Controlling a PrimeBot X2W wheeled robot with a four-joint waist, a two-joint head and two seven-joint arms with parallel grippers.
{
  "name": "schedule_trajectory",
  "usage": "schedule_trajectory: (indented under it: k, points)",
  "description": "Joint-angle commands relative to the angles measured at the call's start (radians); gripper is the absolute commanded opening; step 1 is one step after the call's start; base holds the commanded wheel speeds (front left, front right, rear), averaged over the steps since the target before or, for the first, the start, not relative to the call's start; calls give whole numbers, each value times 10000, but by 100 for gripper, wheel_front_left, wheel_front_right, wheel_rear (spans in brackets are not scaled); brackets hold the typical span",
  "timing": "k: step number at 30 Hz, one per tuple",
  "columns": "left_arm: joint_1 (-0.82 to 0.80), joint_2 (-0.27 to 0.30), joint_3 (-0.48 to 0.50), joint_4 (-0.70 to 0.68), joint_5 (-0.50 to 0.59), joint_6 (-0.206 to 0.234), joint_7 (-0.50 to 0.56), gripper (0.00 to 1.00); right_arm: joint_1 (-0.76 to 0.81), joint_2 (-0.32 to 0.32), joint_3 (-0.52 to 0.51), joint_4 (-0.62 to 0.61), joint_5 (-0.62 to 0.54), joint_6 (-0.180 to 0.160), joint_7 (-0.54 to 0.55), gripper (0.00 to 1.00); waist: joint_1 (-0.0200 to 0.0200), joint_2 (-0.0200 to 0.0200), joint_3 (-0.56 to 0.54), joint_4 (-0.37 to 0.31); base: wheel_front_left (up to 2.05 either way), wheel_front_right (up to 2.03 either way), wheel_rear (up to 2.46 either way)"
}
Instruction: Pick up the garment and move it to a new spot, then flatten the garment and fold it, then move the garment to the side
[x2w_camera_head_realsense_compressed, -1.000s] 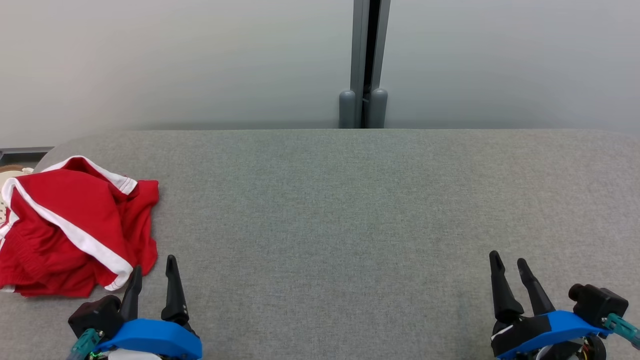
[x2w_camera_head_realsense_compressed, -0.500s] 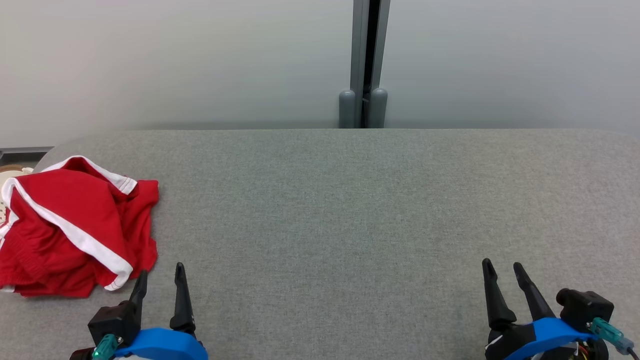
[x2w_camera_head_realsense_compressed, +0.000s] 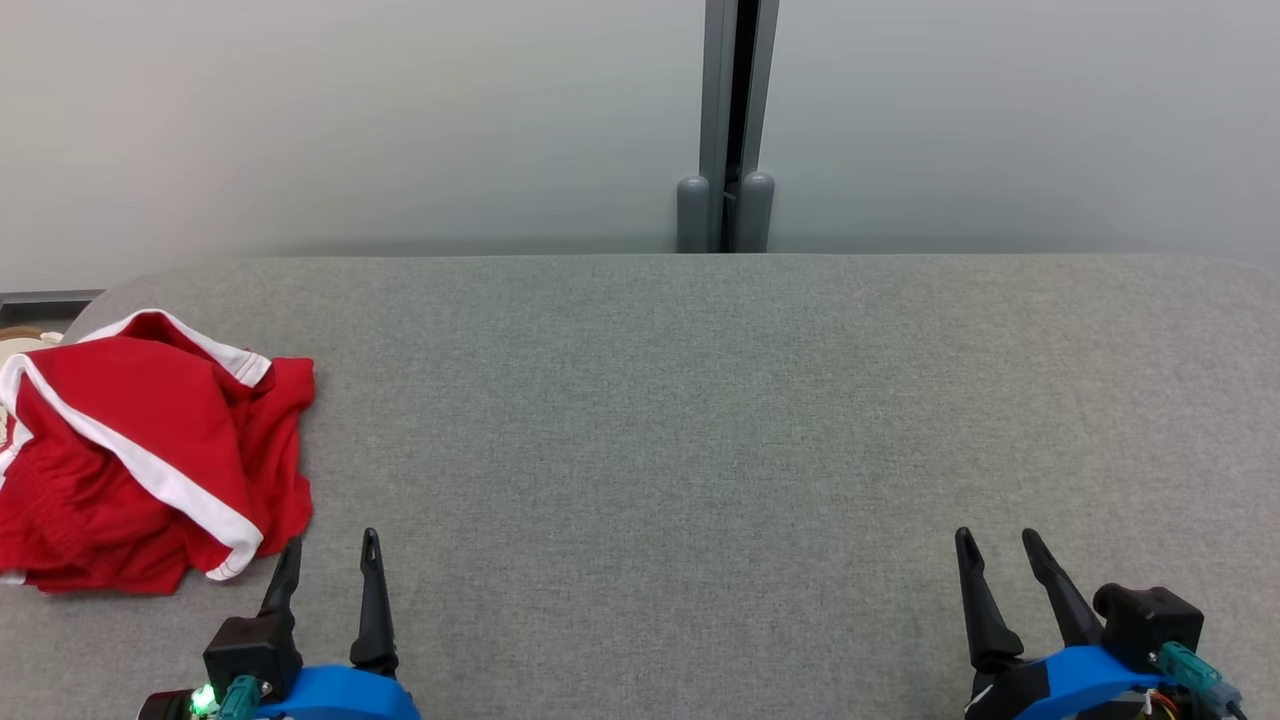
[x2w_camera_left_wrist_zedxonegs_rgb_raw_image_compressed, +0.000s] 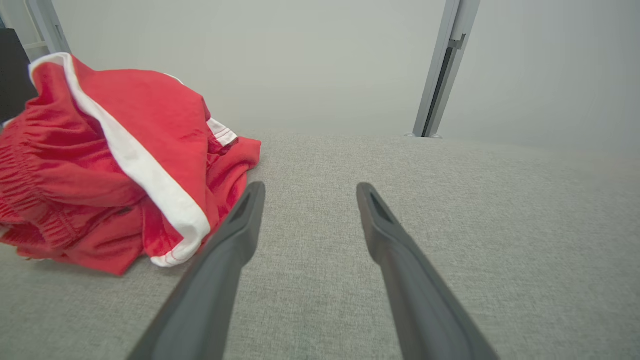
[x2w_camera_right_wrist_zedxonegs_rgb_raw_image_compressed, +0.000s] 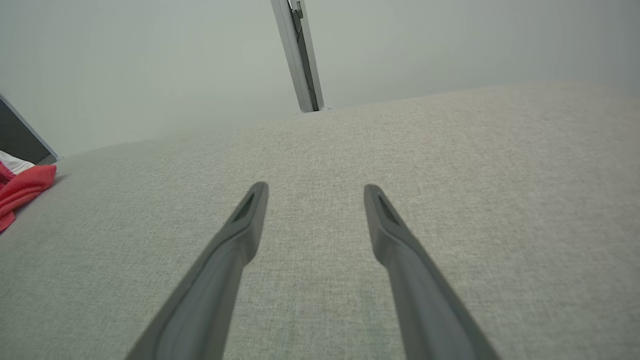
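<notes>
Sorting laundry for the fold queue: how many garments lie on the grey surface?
1: a crumpled red garment with white stripes, at the left end of the grey surface, near the left claw. More could be hidden under it.

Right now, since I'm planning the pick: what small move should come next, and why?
Probably shift the left gripper left and forward over the garment: its jaws are open and empty just right of the crumpled heap's near corner, while the right gripper sits far across the table.
</notes>
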Motion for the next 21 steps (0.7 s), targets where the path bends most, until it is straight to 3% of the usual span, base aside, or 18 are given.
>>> schedule_trajectory:
  k: [1, 12, 21]
  points:
    - [89, 43, 38, -9, 233, 49, -99, 100, 73, -57, 10, -17, -193, 8, -121, 100, 0, 0, 3, -8, 0, 0, 0]
    - [30, -17, -52, -18, 1035, -18, -284, 100, 139, -55, 104, 15, -876, 8, -307, 100, 0, 0, 116, 137, 0, 0, 0]
    - [-57, -117, -25, 168, 1593, -12, -429, 100, 88, -54, 181, 99, -1408, 8, -444, 100, 0, 0, 388, 1382, 0, 0, 0]
